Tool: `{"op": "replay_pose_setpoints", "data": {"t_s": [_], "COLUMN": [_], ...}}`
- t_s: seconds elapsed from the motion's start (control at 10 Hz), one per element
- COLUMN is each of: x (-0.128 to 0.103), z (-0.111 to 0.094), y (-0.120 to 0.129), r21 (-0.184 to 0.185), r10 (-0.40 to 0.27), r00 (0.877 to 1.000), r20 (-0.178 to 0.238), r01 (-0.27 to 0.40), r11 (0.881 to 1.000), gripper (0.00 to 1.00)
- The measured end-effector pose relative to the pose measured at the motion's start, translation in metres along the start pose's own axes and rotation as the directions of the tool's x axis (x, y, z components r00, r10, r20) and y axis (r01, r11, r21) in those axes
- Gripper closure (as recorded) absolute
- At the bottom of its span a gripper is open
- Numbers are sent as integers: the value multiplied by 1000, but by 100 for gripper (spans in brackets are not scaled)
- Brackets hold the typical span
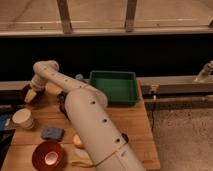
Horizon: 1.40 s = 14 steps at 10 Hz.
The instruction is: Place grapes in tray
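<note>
- Jaws: they stand well apart; whether they are closing cannot be told. The gripper [31, 95] sits at the far left of the table [127, 122], right at a dark bowl [23, 92].
- Grapes: no bunch can be made out on its own. Judging by where the gripper is, they probably lie at or in that dark bowl, hidden or merged with its colour.
- The green tray [114, 75] stands at the table's back edge, well apart to the right, and looks empty.
- Handling, as a judgement: a grape bunch is light, soft and lumpy. Berries crush or drop off under a hard squeeze.
- Best hold: close gently across the thick middle of the cluster, not on one loose berry.
</note>
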Motion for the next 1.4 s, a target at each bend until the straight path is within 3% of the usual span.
{"op": "replay_pose_setpoints", "data": {"t_s": [0.5, 1.0, 1.4], "x": [-2, -13, -38], "z": [-3, -19, -64], "y": [4, 5, 9], "r21": [4, 25, 74], "r10": [-12, -50, -92], "r00": [1000, 999, 995], "r20": [-9, 0, 49], "r01": [12, 50, 88], "r11": [1000, 998, 993], "gripper": [84, 87, 87]}}
